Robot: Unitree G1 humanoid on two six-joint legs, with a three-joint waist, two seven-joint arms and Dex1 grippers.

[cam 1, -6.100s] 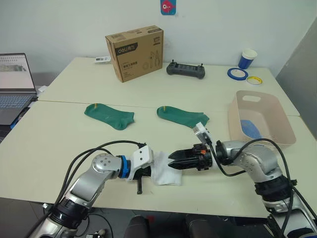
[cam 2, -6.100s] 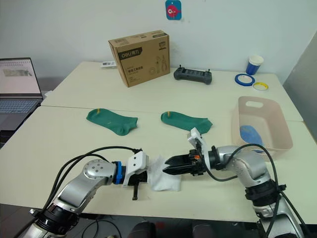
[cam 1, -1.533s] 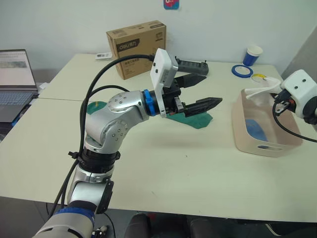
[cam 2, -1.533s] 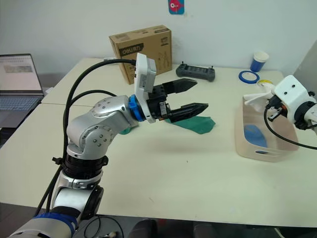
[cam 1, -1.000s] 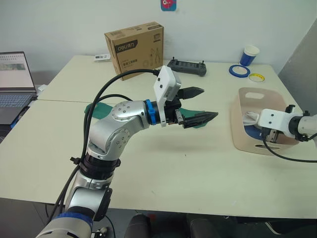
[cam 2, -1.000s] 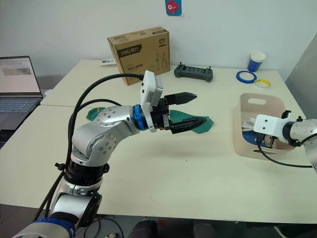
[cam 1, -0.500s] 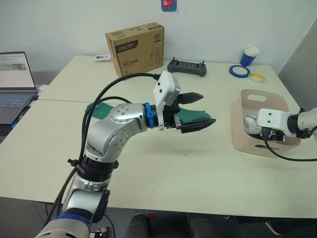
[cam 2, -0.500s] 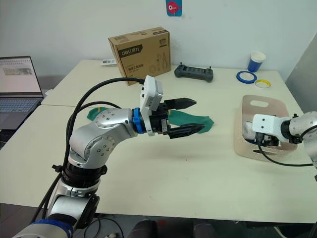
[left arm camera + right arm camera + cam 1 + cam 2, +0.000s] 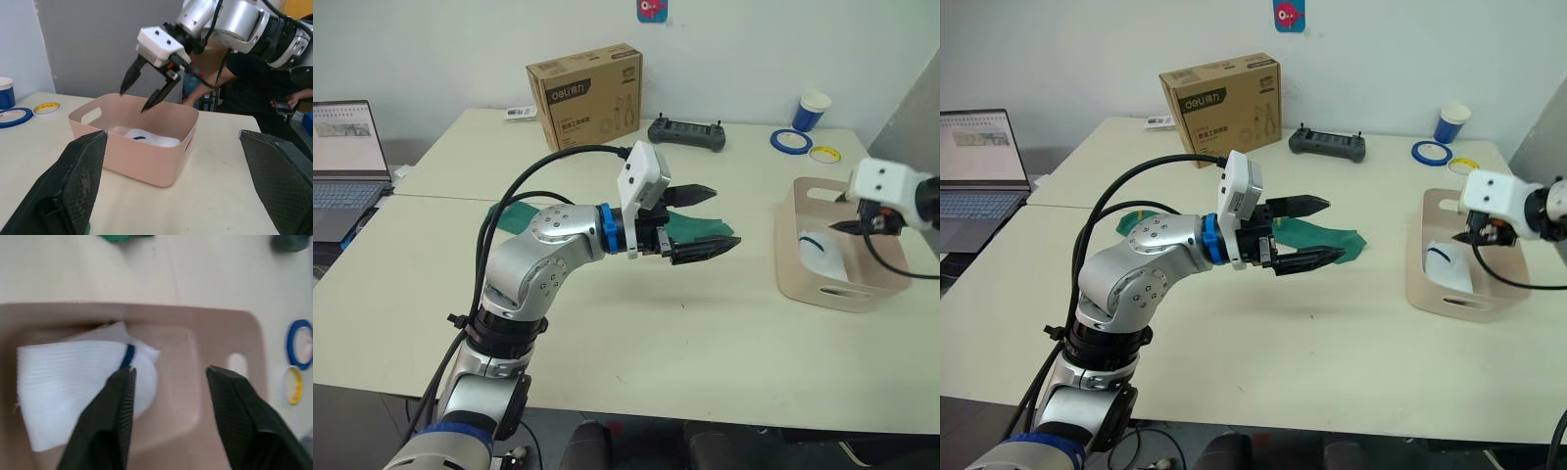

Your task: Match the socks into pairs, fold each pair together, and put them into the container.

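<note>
- Hovering above the tub (image 9: 840, 291), the right claw (image 9: 146, 92) hangs spread and empty; the folded white socks (image 9: 73, 382) lie inside the tub.
- The left claw (image 9: 710, 219) is spread, empty, over a green sock (image 9: 1332, 238) beside the tub.
- Green socks look light, limp and soft; pinch one at the cuff.
</note>
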